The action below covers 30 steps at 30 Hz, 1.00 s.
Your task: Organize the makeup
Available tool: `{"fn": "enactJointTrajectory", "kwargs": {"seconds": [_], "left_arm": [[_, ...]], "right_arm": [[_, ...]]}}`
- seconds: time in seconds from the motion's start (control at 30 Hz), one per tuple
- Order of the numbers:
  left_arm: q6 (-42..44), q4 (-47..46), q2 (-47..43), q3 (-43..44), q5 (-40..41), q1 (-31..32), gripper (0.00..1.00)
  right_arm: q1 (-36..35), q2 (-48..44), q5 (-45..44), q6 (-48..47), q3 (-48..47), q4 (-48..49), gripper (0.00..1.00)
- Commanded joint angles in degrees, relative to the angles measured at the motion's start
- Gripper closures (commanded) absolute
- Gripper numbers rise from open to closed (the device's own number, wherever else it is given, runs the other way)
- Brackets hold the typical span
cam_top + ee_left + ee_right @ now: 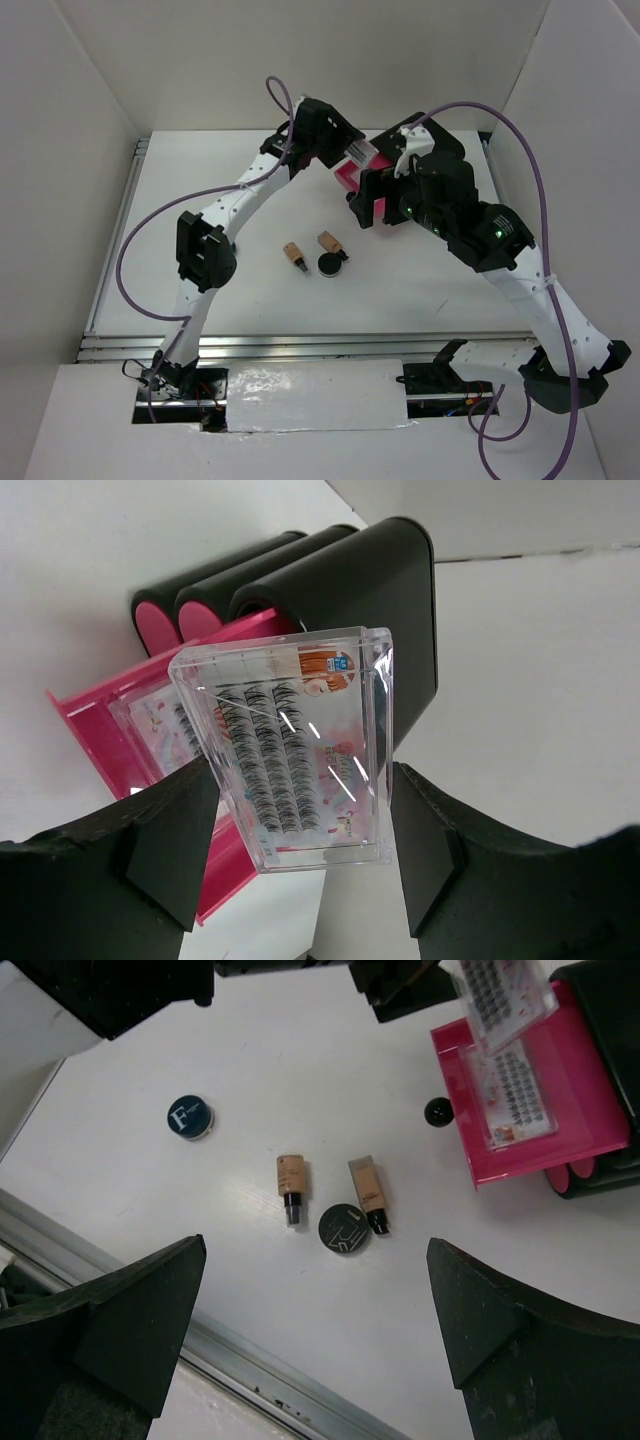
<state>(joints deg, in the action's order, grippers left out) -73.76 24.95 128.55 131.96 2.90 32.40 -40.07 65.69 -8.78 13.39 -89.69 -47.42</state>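
Observation:
My left gripper (pixel 305 850) is shut on a flat clear case of false eyelashes with pinkish print, held tilted above the open pink drawer (pixel 90 730); it also shows in the top view (pixel 360 152). A second case of false eyelashes lies in that drawer. Two tan bottles (pixel 290 1182) (pixel 369 1190) with black caps lie on the table beside a round black compact (pixel 345 1229). A dark blue compact (pixel 189 1118) lies farther left. My right gripper (pixel 315 1340) is open and empty, high above the table near the bottles.
The black box (pixel 390 590) with pink drawers stands at the back right, partly hidden by my right arm in the top view. A small black ball (pixel 437 1112) lies left of the drawer. A metal rail (pixel 300 345) runs along the table's near edge.

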Motion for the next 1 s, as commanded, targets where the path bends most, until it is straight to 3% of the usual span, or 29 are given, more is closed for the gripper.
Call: {"fn": "enactJointTrajectory", "kwargs": {"seconds": [0.0, 0.2, 0.33, 0.5, 0.57, 0.97], "left_arm": [[-0.42, -3.85, 0.03, -0.38, -0.07, 0.91, 0.57], [-1.56, -2.54, 4.07, 4.18, -1.49, 1.96, 0.48], [-1.65, -2.53, 2.85, 1.20, -1.14, 2.84, 0.43], [-1.04, -2.89, 2.76, -0.39, -2.19, 3.54, 0.29], [-0.78, -2.37, 3.55, 1.79, -2.37, 3.63, 0.01], [2.73, 0.97, -2.33, 2.52, 2.45, 2.23, 0.01]], "right_arm": [[0.44, -2.76, -3.53, -0.73, -1.98, 0.04, 0.00], [0.70, -2.32, -3.00, -0.64, -2.07, 0.13, 0.00], [0.79, -2.58, -3.18, -0.73, -1.72, 0.40, 0.00], [0.70, -2.94, -2.65, -0.73, -1.01, 0.66, 0.00], [0.70, -2.94, -2.39, -0.73, -1.01, 0.57, 0.00], [1.40, -2.50, -1.52, -0.29, 2.32, 2.41, 0.00]]}}
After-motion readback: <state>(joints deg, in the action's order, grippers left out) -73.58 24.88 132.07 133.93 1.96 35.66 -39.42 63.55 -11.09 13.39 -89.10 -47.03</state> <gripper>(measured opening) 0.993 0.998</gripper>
